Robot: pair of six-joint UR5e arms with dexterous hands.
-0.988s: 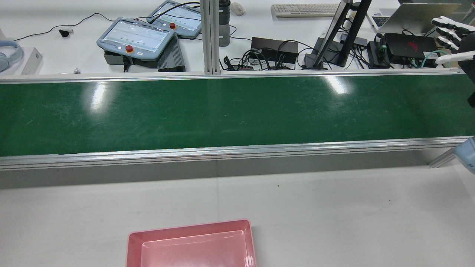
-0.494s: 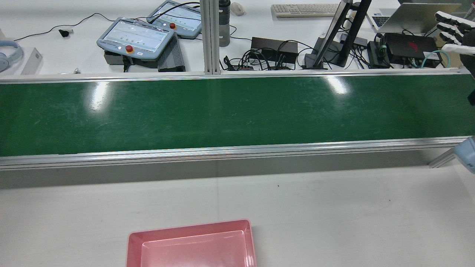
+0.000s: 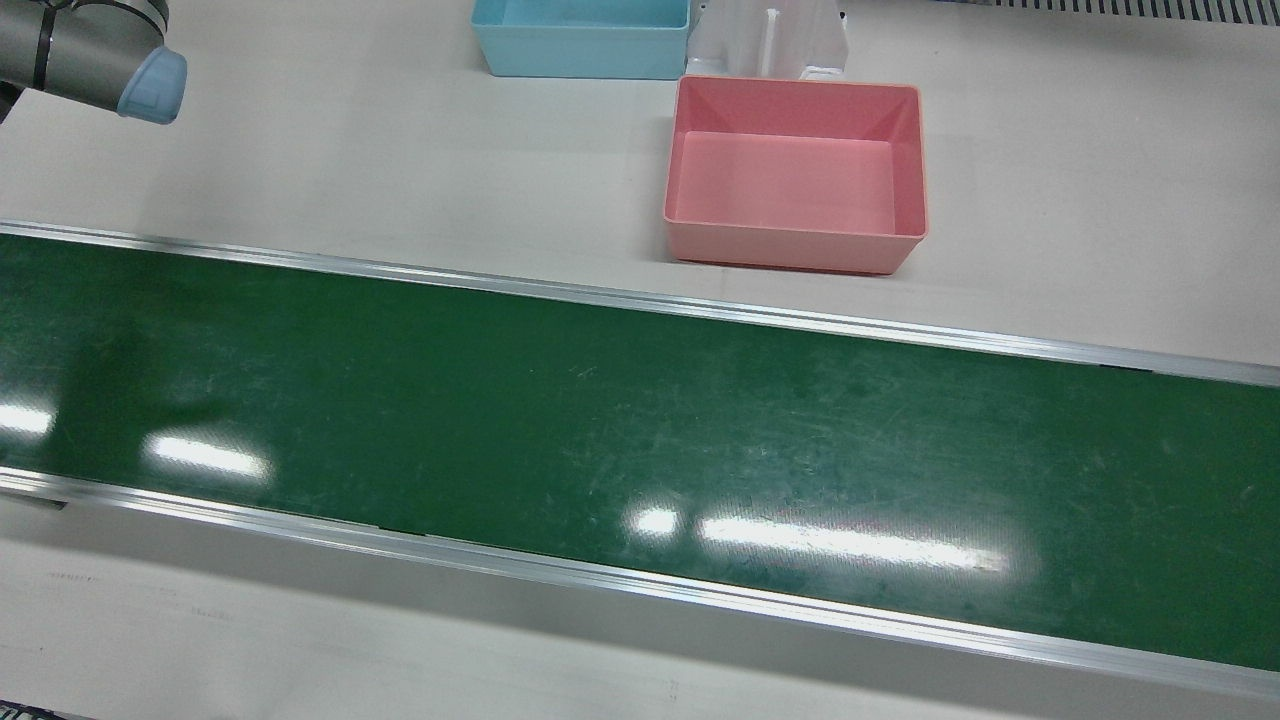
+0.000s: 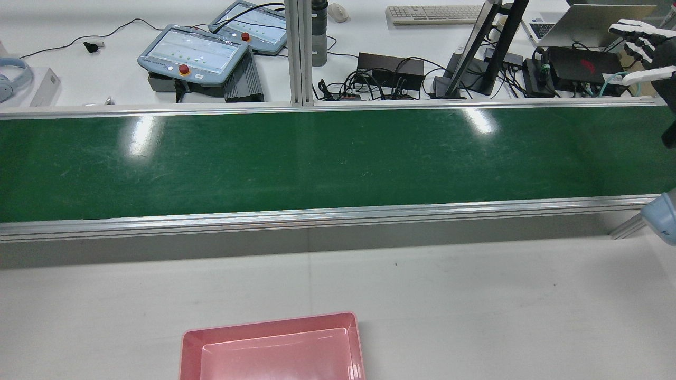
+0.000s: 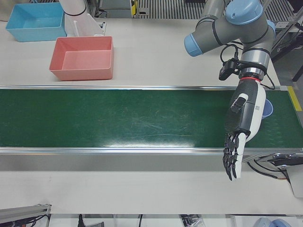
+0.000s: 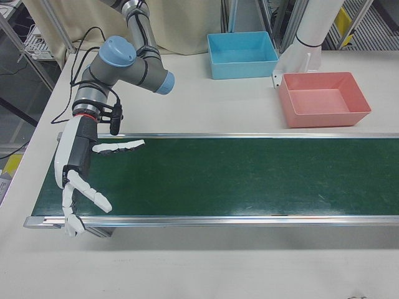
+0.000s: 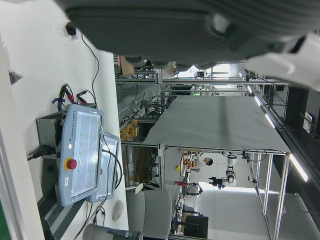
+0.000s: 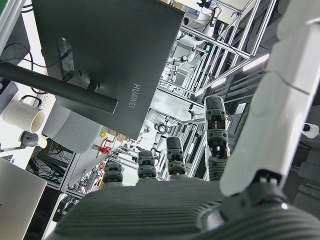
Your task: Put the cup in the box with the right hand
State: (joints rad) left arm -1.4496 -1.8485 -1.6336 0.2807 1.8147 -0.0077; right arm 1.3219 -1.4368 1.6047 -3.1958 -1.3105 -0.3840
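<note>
A blue cup (image 5: 268, 109) sits on the green belt (image 5: 118, 118) at its right end in the left-front view, mostly hidden behind my left hand (image 5: 244, 116). That hand hangs above the belt's near edge, open, fingers pointing nearly level and holding nothing. My right hand (image 6: 76, 168) is at the opposite end of the belt, open with fingers spread and nothing in it. In the rear view the right hand (image 4: 640, 39) shows at the top right edge. The pink box (image 3: 790, 250) stands with nothing inside on the white table beside the belt.
A blue box (image 3: 580, 55) stands behind the pink box, next to a white pedestal (image 3: 770, 40). The right arm's blue-capped elbow (image 4: 660, 219) juts in at the rear view's right edge. Beyond the belt lie teach pendants (image 4: 193, 53), cables and a monitor stand.
In the rear view the right hand has barely moved at the top right edge. The belt and the pink box look the same.
</note>
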